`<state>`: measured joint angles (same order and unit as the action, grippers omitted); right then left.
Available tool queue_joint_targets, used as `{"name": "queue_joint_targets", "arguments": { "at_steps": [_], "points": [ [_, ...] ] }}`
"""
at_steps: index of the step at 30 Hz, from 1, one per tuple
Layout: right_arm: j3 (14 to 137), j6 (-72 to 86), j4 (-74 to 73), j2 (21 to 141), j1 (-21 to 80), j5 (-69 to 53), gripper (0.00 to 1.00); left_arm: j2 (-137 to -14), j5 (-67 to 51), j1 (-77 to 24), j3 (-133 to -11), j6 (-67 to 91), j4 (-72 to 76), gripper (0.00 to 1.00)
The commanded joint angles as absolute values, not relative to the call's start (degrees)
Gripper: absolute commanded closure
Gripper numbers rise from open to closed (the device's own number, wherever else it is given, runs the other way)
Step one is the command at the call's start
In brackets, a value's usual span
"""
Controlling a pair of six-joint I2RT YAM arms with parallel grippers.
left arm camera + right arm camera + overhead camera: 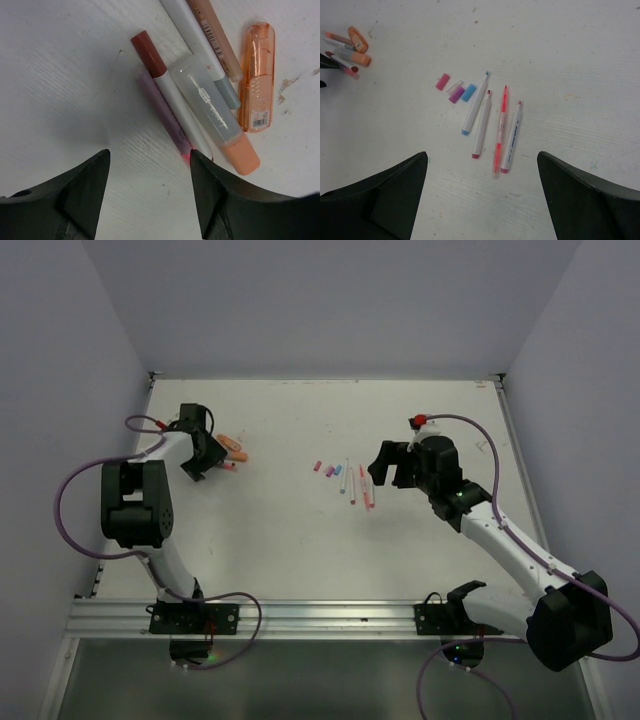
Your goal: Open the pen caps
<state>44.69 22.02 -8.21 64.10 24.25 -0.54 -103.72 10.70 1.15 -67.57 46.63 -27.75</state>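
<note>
Several uncapped pale pens (pixel 482 117) lie side by side on the table, with blue, pink and red ends. Loose pen caps lie beside them: pink (pixel 442 81), purple (pixel 456 94) and blue (pixel 468 92). My right gripper (pixel 481 159) is open and empty above this row (pixel 352 483). My left gripper (pixel 147 159) is open over a second pile. That pile holds a red-capped pen (pixel 148 52), a purple one (pixel 161 107), a clear-capped orange marker (pixel 215 115) and an orange marker (pixel 256 75). Its right fingertip (pixel 196 159) is at the near ends of the red-capped and purple pens.
The white table (pixel 300 550) is walled at the back and both sides, with a metal rail along its near edge (pixel 300 615). The left pile (pixel 232 450) lies far left, also seen in the right wrist view (pixel 352 47). The right gripper (pixel 392 472) hovers right of centre.
</note>
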Motion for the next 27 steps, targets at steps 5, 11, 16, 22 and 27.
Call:
{"name": "queue_joint_targets", "arguments": {
  "at_steps": [5,11,16,22,27],
  "points": [
    [44.21,21.36,-7.47,63.72,24.17,0.26,0.05,-107.05,10.72,1.67,-68.90,48.52,-25.05,0.36],
    [44.21,21.27,-7.65,63.81,24.08,0.26,0.05,-108.63,11.16,1.67,-69.34,48.34,-25.40,0.38],
    [44.21,21.27,-7.65,64.25,24.08,0.26,0.05,-109.33,11.95,1.93,-69.17,47.46,-25.58,0.41],
    [44.38,21.36,-7.91,64.25,24.08,-0.97,0.05,-111.01,11.69,2.02,-70.14,45.97,-26.45,0.50],
    [44.30,21.09,-8.26,63.72,24.17,-0.79,0.05,-109.34,11.60,2.02,-67.51,43.42,-27.86,0.59]
  ]
}}
